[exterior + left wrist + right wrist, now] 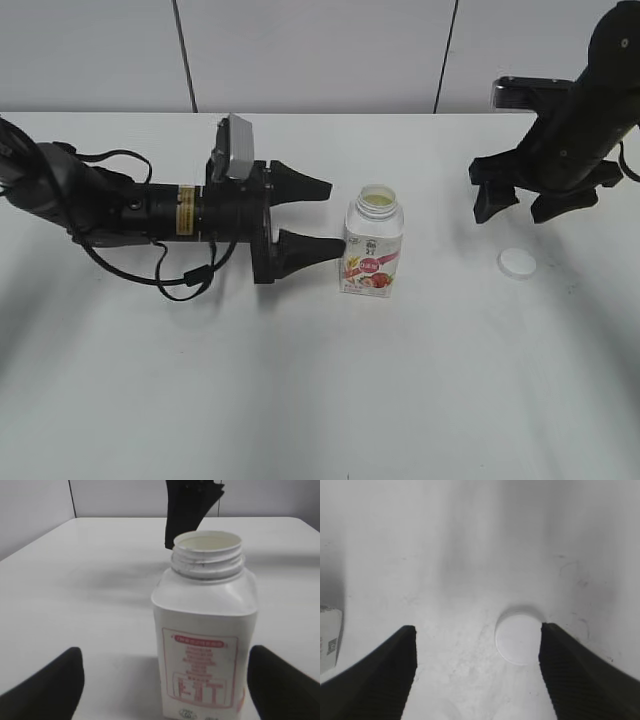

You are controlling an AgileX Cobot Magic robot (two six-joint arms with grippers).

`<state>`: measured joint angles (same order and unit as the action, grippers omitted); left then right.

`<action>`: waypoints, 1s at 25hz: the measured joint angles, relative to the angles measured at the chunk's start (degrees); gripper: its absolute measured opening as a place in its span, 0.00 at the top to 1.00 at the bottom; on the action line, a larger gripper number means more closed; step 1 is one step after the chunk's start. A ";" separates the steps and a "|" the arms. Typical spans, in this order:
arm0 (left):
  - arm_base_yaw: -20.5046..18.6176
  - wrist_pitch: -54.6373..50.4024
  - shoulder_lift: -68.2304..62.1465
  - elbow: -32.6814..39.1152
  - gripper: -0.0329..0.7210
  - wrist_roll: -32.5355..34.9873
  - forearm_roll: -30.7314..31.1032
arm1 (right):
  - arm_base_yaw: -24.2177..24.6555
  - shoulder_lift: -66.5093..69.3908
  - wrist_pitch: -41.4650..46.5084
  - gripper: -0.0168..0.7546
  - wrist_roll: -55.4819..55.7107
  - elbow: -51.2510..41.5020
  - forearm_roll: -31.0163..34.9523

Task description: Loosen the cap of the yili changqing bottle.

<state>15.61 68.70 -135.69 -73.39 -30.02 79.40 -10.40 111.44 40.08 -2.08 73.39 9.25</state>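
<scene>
The yili changqing bottle (373, 248) stands upright mid-table with its neck open and no cap on it; it fills the left wrist view (205, 630), label facing the camera. The white cap (516, 263) lies flat on the table to the bottle's right, and shows in the right wrist view (518, 637). My left gripper (312, 215) is open, its lower finger tip close to the bottle's left side; I cannot tell if it touches. My right gripper (532, 204) is open and empty above the table, just behind the cap (477, 670).
The white table (300, 380) carries nothing else. A grey panelled wall (310, 50) runs behind its far edge. The left arm's cables (170, 280) trail on the table at the left.
</scene>
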 joint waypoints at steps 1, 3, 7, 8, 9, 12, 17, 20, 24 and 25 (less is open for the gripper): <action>-0.65 0.04 0.37 0.00 0.16 0.00 1.32 | -0.21 -0.54 0.00 0.21 0.00 0.05 0.25; -1.68 0.04 1.46 0.00 0.17 0.00 4.25 | -0.56 -1.50 0.09 0.21 -0.07 0.10 0.29; -3.55 0.29 4.22 0.00 0.17 -3.19 7.64 | -0.75 -2.65 0.09 0.21 -0.07 0.22 0.40; -4.01 -0.21 5.10 0.00 0.17 -4.54 8.19 | -0.75 -2.87 0.09 0.21 -0.07 0.54 0.40; -4.37 -1.01 5.95 0.00 0.17 -5.63 8.62 | -0.75 -3.20 0.09 0.21 -0.07 0.99 0.40; -4.64 -8.22 9.53 0.00 0.17 -7.14 10.11 | -0.75 -3.93 0.09 0.21 -0.07 2.95 0.20; -4.38 -33.00 15.84 0.00 0.17 -13.96 10.31 | -0.75 -4.28 0.09 0.21 -0.07 6.97 -1.37; -4.38 -45.01 17.99 0.00 0.17 -18.13 10.24 | -0.75 -4.28 0.13 0.21 -0.07 8.91 -2.61; -4.38 -61.56 19.55 0.00 0.18 -21.11 8.18 | -0.75 -4.28 2.35 0.21 -0.07 12.40 -5.70; -4.38 -65.99 19.77 0.00 0.18 -21.33 5.77 | -0.75 -4.28 3.21 0.21 -0.07 13.38 -6.94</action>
<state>11.23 2.70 -115.92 -73.39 -51.35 85.17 -11.15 107.16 43.29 -2.15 86.76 2.31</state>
